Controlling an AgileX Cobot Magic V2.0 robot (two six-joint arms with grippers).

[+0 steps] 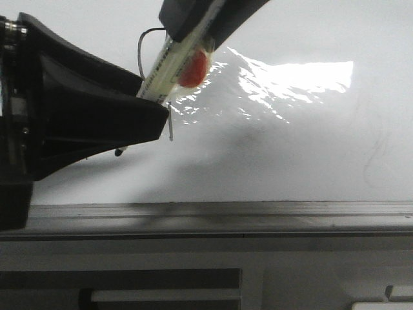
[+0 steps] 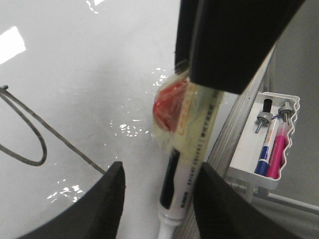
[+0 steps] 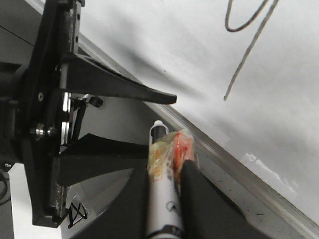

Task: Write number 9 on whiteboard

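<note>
One number 9 drawn in black on the whiteboard, its stem ending just beside the left gripper, whose released jaws flank the marker tip. Right gripper clenched on the one marker, red blob taped on its barrel. Left arm blocks part of the 9 in the front view. One side tray holds four items.

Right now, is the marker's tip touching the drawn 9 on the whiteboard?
No. In the right wrist view the marker tip sits off the whiteboard, well away from the number 9.
</note>
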